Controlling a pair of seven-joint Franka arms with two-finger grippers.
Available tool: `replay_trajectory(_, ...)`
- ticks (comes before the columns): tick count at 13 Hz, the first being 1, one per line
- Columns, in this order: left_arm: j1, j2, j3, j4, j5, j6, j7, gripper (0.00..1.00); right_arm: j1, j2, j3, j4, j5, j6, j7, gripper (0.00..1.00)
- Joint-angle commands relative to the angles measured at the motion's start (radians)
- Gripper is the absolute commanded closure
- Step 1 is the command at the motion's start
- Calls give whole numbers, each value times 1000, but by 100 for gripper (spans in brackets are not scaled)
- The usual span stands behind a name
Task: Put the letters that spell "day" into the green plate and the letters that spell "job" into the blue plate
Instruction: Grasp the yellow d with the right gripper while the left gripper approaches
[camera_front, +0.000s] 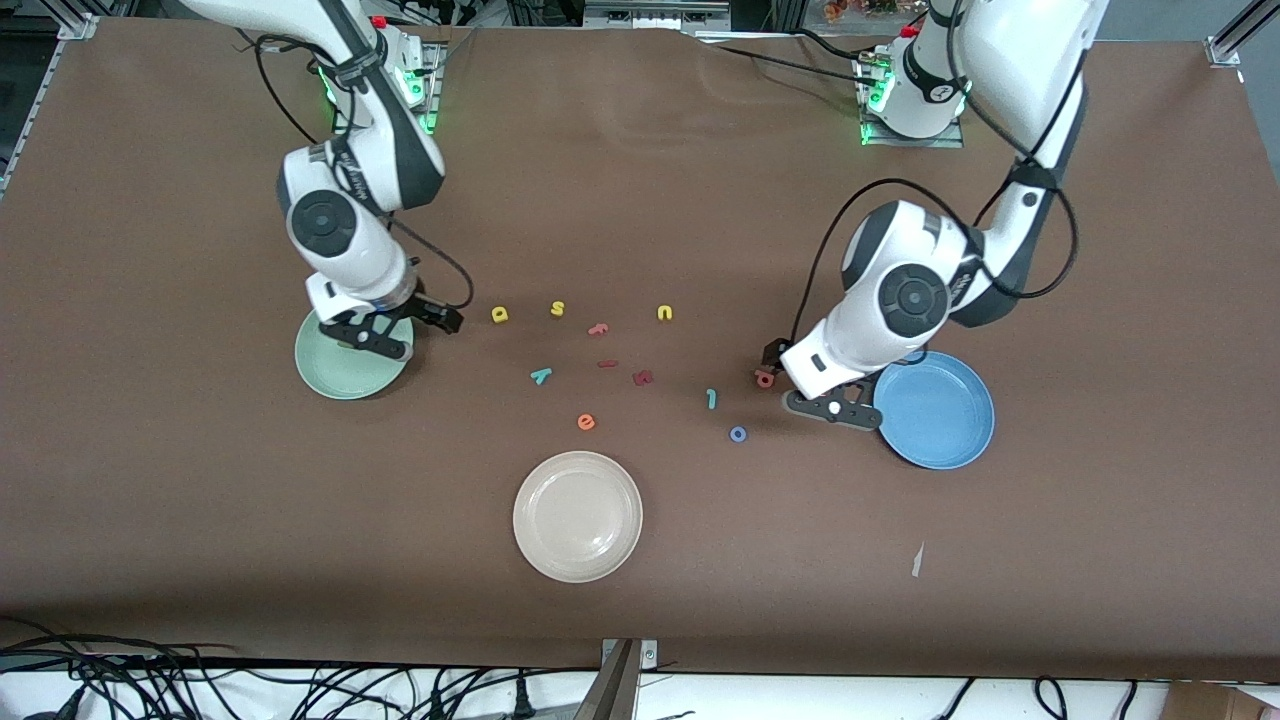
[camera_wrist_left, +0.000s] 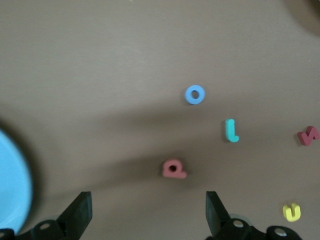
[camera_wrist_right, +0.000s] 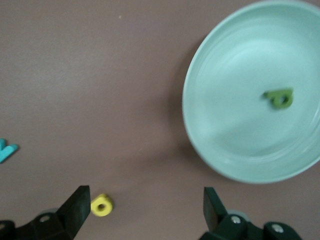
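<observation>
- Nearest the camera sits a cream plate (camera_front: 577, 515), empty and no part of the task.
- At the right arm's end, the right gripper (camera_front: 385, 330) hangs over the table beside the green plate (camera_front: 330, 375), fingers spread wide and holding nothing.
- One dark green "d" (camera_wrist_right: 279, 97) lies in that plate.
- Loose on the table toward the middle: a yellow "a" (camera_front: 500, 314), then a teal "y" (camera_front: 541, 376) nearer the camera.
- Stray letters lie close by: a yellow "s" (camera_front: 557, 309), an orange "e" (camera_front: 586, 422) and a yellow "u" (camera_front: 665, 313).
- Likely next: come straight down on the "a", clear of the "s" just beside it.
- Toward the left arm's end lie a teal "j" (camera_front: 711, 398), a blue "o" (camera_front: 738, 434) and a pink "b" (camera_front: 765, 378).
- Over the table beside the blue plate (camera_front: 940, 412), which appears empty, the left gripper (camera_front: 835, 408) is open wide and empty.
</observation>
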Motion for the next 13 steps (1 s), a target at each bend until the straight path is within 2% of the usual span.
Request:
replay_trajectory(1,-47,52,17,-6,-21,76,-44,0,-5,51,47,11,14,51,143,0)
replay_trajectory(4,-63,68,19,-93,-19,215,-55,0,50,117,58,6,11,140,297,1)
replay_trajectory(9,-78,68,22,-147,-10,225,-56,0,96,169,56,6,3,194,386,11)
replay_trajectory(11,-83,69,22,-147,-10,225,-56,2,96,183,55,-1,2,196,384,23)
replay_trajectory(13,-87,75,22,-147,-9,225,-56,6,96,195,55,0,-3,196,384,43)
